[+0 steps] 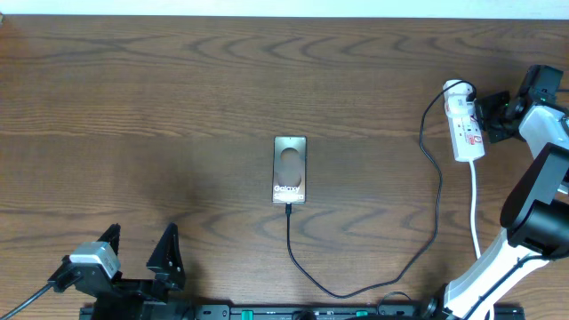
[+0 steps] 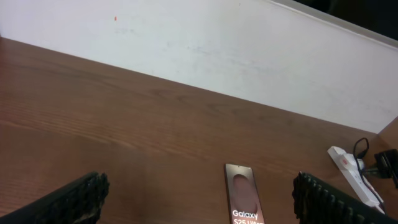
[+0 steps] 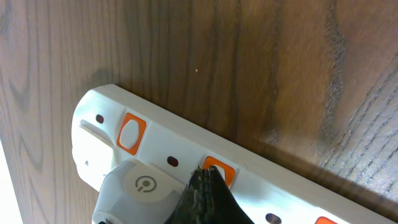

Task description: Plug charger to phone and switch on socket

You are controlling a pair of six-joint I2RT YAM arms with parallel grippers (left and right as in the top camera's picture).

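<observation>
Across the overhead frame spreads the brown wooden surface [image 1: 178,89]. At lower left the left pincer [image 1: 138,246] gapes wide, empty. At upper right the right pincer [image 3: 204,182], fingers pressed together, has its tip at an orange switch [image 3: 222,172] on the white socket [image 1: 464,124]. The phone [image 1: 290,169] lies at centre, and the tip of the charger [image 1: 436,204] meets its lower edge.

wooden table [image 1: 178,89], white wall [image 2: 249,56]
</observation>
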